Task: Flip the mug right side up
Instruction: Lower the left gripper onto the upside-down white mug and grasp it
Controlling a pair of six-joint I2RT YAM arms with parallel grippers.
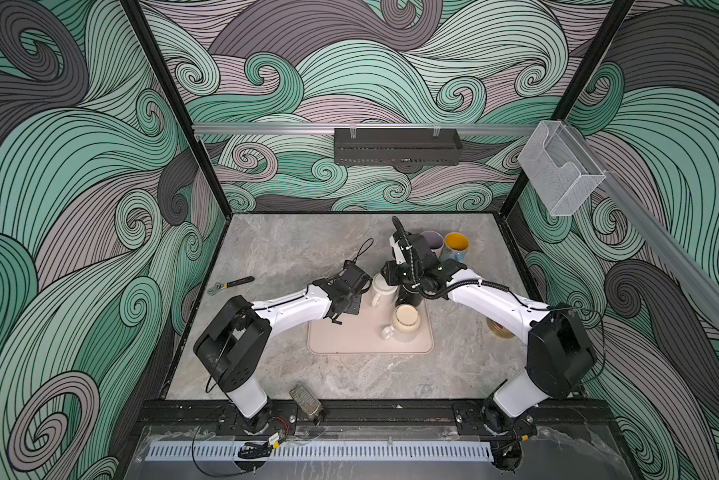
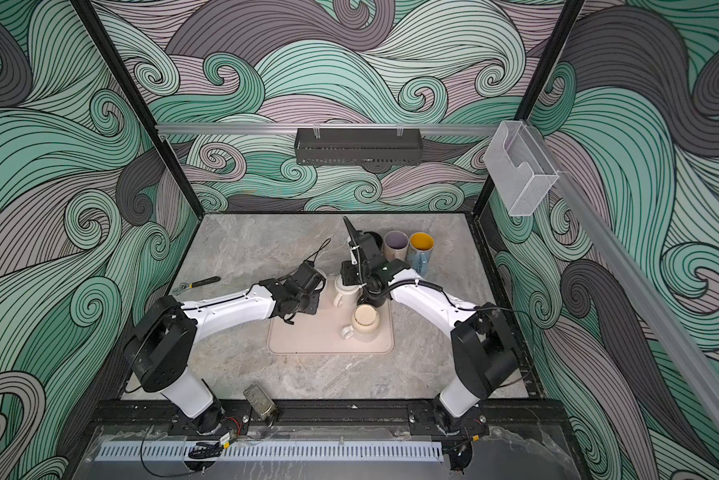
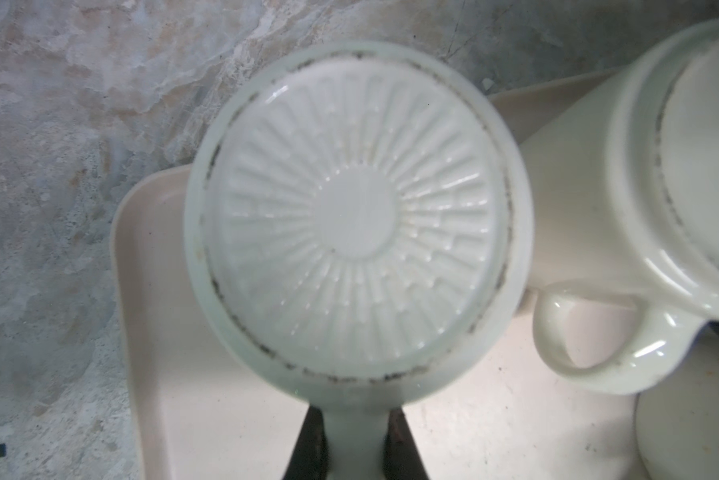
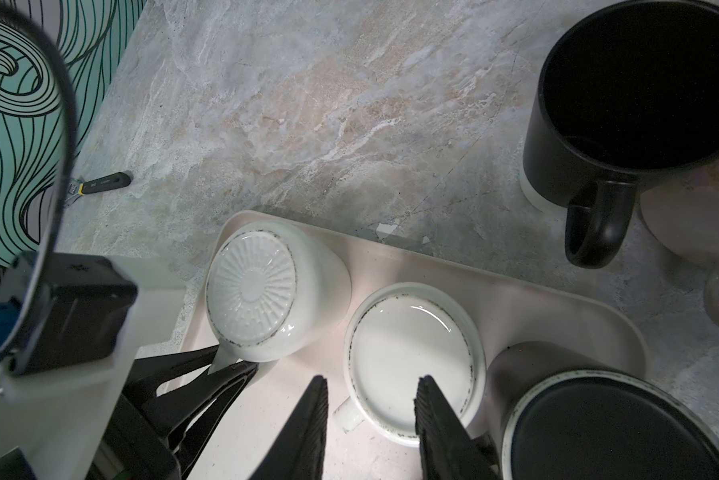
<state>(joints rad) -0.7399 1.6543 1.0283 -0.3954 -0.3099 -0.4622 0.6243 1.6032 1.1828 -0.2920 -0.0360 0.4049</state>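
Observation:
The mug [image 3: 349, 216] is white with a ribbed base and stands mouth down at the back left of the beige mat [image 1: 349, 340]. It also shows in the right wrist view [image 4: 258, 291], but in both top views [image 1: 385, 286] [image 2: 346, 289] my left gripper hides it. My left gripper [image 3: 355, 411] is shut on the mug's handle, a finger [image 3: 312, 440] on each side. My right gripper [image 4: 373, 379] hangs open just right of it, above a second upturned cream mug [image 4: 412, 345], with nothing between its fingers.
The cream mug [image 1: 405, 320] and a dark upturned mug [image 4: 599, 424] crowd the mat's right side. A black mug [image 4: 640, 104], a lavender one [image 1: 432, 241] and a yellow-lined one [image 1: 455, 245] stand upright behind. A wrench [image 1: 231, 284] lies at the left.

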